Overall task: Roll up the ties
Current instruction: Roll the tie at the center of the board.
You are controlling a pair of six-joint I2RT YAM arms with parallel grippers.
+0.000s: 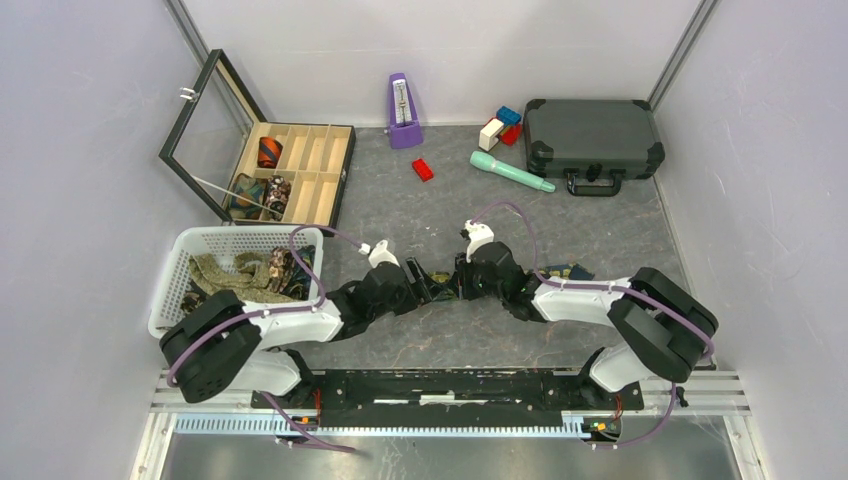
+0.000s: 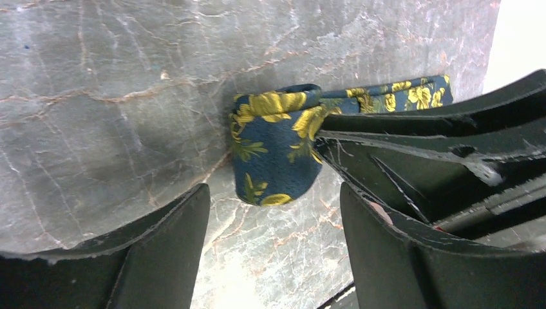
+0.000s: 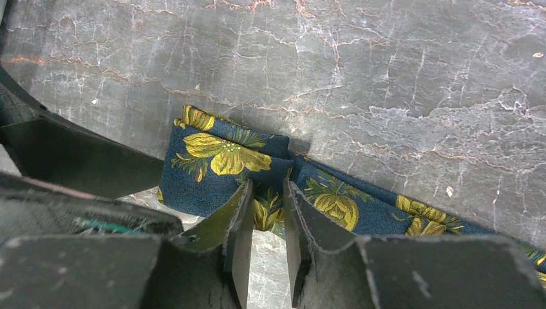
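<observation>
A navy tie [image 3: 219, 164] with yellow flowers lies on the grey marbled table, its end folded over into a short loop [image 2: 273, 151]. My right gripper [image 3: 267, 193] is shut on the tie just behind that fold, with fabric pinched between its tips. The rest of the tie trails right under the right arm and shows again at its far end [image 1: 572, 270]. My left gripper [image 2: 273, 219] is open in front of the fold, facing the right gripper's fingers [image 2: 418, 148], with the near edge of the fold between its own fingers. In the top view the two grippers meet mid-table, left [image 1: 425, 285] and right [image 1: 458, 282].
A white basket [image 1: 180, 262] of loose ties stands at the left. Behind it is an open wooden compartment box [image 1: 300, 170] with rolled ties. At the back are a purple metronome [image 1: 403, 112], a red block [image 1: 422, 169], a teal tool [image 1: 510, 171] and a dark case [image 1: 592, 140].
</observation>
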